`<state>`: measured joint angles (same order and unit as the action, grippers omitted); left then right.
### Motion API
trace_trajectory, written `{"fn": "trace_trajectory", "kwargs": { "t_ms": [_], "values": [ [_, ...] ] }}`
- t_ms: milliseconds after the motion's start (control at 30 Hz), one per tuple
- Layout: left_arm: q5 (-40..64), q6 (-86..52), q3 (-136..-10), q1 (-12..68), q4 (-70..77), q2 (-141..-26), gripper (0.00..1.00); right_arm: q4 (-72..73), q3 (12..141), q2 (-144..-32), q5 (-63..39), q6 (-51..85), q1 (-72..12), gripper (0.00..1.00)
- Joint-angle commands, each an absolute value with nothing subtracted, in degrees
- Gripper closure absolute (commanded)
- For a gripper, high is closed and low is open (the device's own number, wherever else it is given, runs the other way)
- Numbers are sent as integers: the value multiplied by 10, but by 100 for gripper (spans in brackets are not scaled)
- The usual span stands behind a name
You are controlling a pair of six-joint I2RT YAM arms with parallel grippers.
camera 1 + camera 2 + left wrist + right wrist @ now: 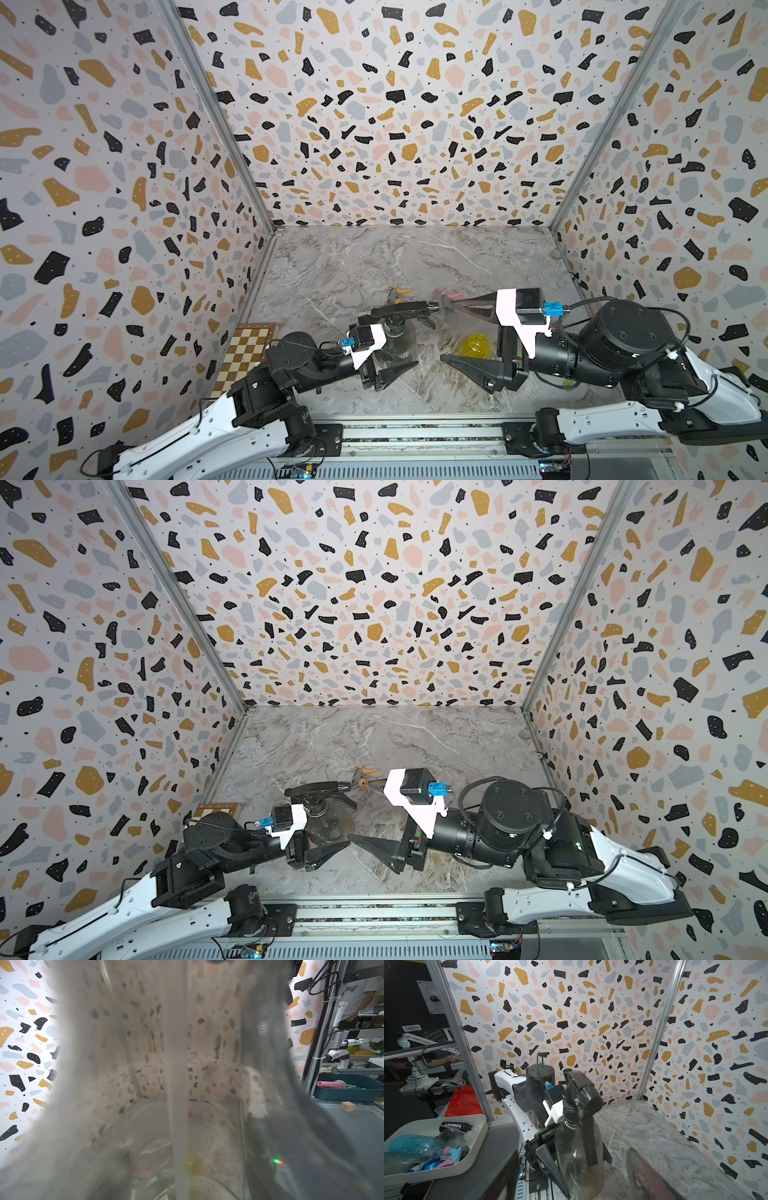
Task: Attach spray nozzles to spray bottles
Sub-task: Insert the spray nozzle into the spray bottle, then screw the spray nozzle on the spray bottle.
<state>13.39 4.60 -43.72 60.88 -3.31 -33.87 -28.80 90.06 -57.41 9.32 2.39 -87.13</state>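
Observation:
The smoky dark grey spray bottle [395, 347] is held upright in the air above the table's front, and my left gripper [419, 344] is shut on its body. A black spray nozzle [581, 1088] sits on its neck with the spout pointing right. The left wrist view looks straight through the grey bottle [207, 1084], with the dip tube [179, 1084] down its middle. My right gripper [446, 332] is open just right of the bottle, one finger at spout height. The yellow bottle [478, 345] lies below and between its fingers. A grey-and-orange nozzle [399, 293] and a grey-and-pink nozzle [451, 296] lie behind.
A checkered board [245, 357] lies at the table's front left corner. Terrazzo-patterned walls close in the left, back and right sides. A metal rail [415, 432] runs along the front edge. Outside the cell, a white bin [481, 1126] holds spare bottles.

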Motion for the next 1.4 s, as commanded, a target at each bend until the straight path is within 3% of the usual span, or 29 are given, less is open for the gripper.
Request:
{"fn": "trace_trajectory", "kwargs": {
  "t_ms": [0, 400, 667, 933, 1133, 1367],
  "values": [
    [142, 34, -432, 610, 11, -339, 100, -286, 922, -593, 92, 27, -874, 19],
    [111, 28, -436, 610, 4, -343, 100, -312, 953, -632, 92, 45, -884, 24],
    [95, 31, -436, 610, -2, -339, 100, -327, 985, -661, 153, 53, -956, 26],
    [127, 32, -439, 610, 0, -350, 100, -326, 1013, -691, 139, 42, -965, 26],
    [146, 27, -429, 610, 5, -339, 100, -308, 974, -628, 138, 55, -968, 27],
    [219, 27, -434, 610, 1, -332, 100, -296, 891, -554, 139, 70, -943, 39]
  ]
}}
